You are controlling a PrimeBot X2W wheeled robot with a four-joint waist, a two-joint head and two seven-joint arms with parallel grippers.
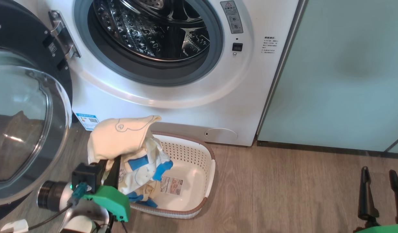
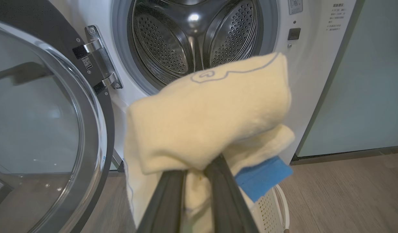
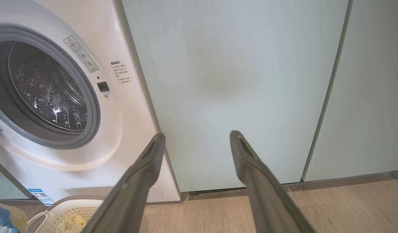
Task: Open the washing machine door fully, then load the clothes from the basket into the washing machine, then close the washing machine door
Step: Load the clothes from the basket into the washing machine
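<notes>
The door point(image 1: 27, 106) stands swung wide, left of the washing machine point(image 1: 173, 106). In front of the machine, below its drum mouth, the left gripper point(image 2: 196, 173) pinches the clothes point(image 1: 121, 139); the basket point(image 1: 186, 149) sits at the machine's foot. The clothes look light, soft and limp, likely to trail; a bunched fold seems the surest hold. Right of the machine, the right gripper point(image 1: 379, 171) hangs spread, empty.

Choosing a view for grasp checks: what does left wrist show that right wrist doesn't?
Left wrist, not right wrist: the left gripper shut on the clothes, and the open washing machine door with its hinge. Right wrist, not left wrist: the right gripper, open and holding nothing. Both: the washing machine, the basket, the pale green cabinet, wood floor.
</notes>
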